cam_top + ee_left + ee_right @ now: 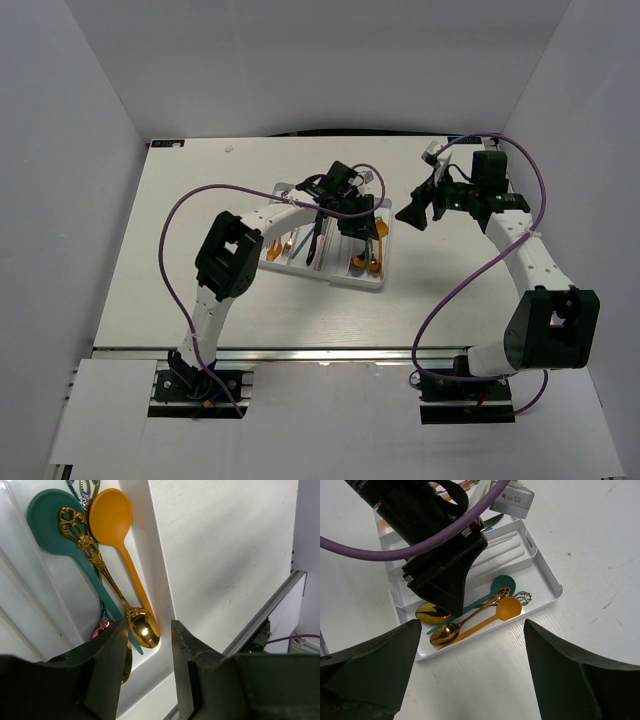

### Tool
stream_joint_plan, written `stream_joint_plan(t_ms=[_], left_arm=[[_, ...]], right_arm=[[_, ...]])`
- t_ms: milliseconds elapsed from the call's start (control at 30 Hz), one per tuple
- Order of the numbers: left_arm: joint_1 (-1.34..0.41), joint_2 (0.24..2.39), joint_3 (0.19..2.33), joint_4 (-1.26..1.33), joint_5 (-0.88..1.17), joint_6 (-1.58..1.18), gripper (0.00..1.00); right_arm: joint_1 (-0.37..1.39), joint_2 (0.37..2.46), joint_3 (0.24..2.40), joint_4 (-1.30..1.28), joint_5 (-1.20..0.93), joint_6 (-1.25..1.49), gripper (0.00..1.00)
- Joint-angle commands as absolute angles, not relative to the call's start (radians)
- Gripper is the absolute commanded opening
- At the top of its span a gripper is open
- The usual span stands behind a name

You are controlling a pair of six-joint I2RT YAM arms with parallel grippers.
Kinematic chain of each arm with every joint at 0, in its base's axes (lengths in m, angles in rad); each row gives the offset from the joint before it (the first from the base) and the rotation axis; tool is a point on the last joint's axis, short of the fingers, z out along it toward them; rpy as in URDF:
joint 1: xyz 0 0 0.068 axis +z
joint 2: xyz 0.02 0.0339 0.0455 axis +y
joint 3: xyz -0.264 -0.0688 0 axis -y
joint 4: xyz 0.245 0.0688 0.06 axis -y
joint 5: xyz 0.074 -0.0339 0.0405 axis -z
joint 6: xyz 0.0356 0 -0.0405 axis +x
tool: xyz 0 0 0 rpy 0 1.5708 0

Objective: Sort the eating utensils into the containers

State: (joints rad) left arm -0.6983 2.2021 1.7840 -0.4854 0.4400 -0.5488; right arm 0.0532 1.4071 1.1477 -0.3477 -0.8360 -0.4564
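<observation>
The left gripper [148, 632] is hovering, jaws partly parted and empty, over the gold spoon [107, 577], which is lying across the teal spoon [50, 525] beside the orange spoon [127, 565] in the tray's [550, 575] 3 o'clock compartment. The right gripper [412, 213] is gaping wide, farther toward 3 o'clock.

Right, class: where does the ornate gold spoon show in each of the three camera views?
Top external: ornate gold spoon, mostly its bowl showing, at the near end of the white tray's rightmost compartment.
Left wrist: the spoon runs diagonally at centre left, its handle lying over the teal spoon.
Right wrist: the spoon slants at lower centre, beside the orange spoon.
Shared landmark: the tray's outer wall alongside it.
</observation>
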Motion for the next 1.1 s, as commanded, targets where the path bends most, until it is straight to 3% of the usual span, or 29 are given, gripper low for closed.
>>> stream_joint_plan(t_ms=[0, 100, 200, 233, 267, 333, 767, 1067], left_arm=[[-0.698, 2.083, 1.809, -0.508, 0.399, -0.506, 0.50], [-0.698, 2.002, 1.789, -0.508, 0.367, -0.483, 0.50], [-0.699, 1.892, 1.727, -0.508, 0.319, -0.454, 0.58], [-0.698, 1.860, 1.683, -0.505, 0.301, -0.440, 0.64], [-0.698, 1.826, 1.657, -0.500, 0.281, -0.434, 0.80], [-0.696, 1.715, 1.576, -0.485, 0.221, -0.425, 0.98], [-0.609, 1.168, 1.233, -0.426, 0.019, -0.422, 0.98], [-0.584, 1.060, 1.186, -0.460, -0.060, -0.428, 0.98]], right_arm=[[0.049, 1.370, 1.181, -0.376, -0.833, -0.489, 0.89], [0.049, 1.359, 1.196, -0.402, -0.828, -0.515, 0.89], [0.048, 1.347, 1.201, -0.422, -0.805, -0.517, 0.89], [0.049, 1.344, 1.204, -0.437, -0.801, -0.523, 0.89], [0.049, 1.339, 1.212, -0.445, -0.795, -0.526, 0.89], [0.048, 1.336, 1.226, -0.465, -0.781, -0.538, 0.89], [0.048, 1.336, 1.348, -0.534, -0.690, -0.471, 0.89], [0.046, 1.321, 1.359, -0.531, -0.660, -0.353, 0.89]])
